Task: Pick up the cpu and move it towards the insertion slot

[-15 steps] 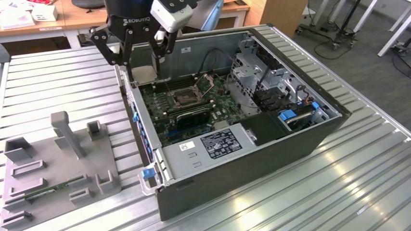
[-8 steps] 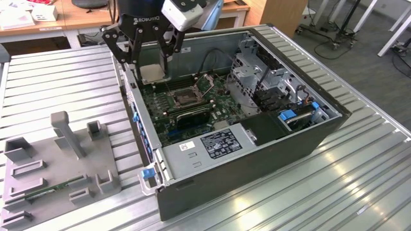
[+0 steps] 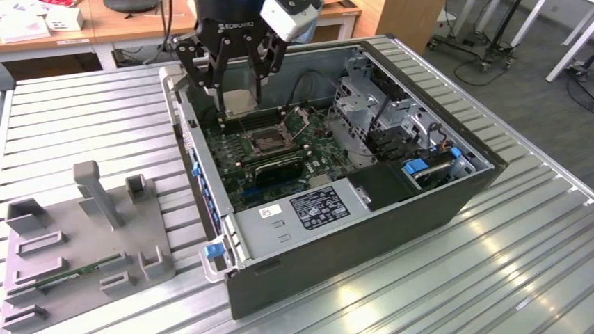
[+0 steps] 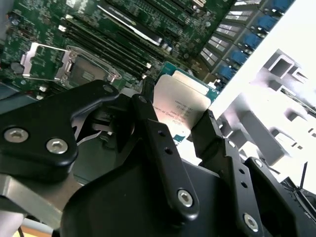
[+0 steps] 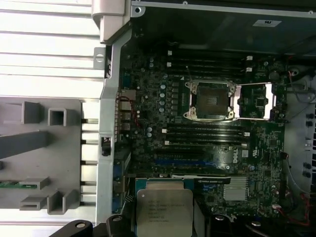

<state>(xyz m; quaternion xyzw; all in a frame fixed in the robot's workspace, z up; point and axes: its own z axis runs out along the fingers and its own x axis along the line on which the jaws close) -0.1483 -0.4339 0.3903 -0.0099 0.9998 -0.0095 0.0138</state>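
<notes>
I see my gripper point(image 4: 183, 129) clamping the cpu point(image 4: 180, 105) between two black fingers point(image 4: 150, 129), above the green board point(image 4: 44, 19) with the insertion slot point(image 4: 74, 64).

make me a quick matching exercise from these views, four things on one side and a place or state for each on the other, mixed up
Things:
1. cpu
2. insertion slot
3. grey tray
4. gripper

Places or states:
A. on the slatted table, outside the case
B. held between two black fingers
C. open, dark centre, on the green board
D. shut on the chip, above the open case

Pairs: 1-B, 2-C, 3-A, 4-D
</notes>
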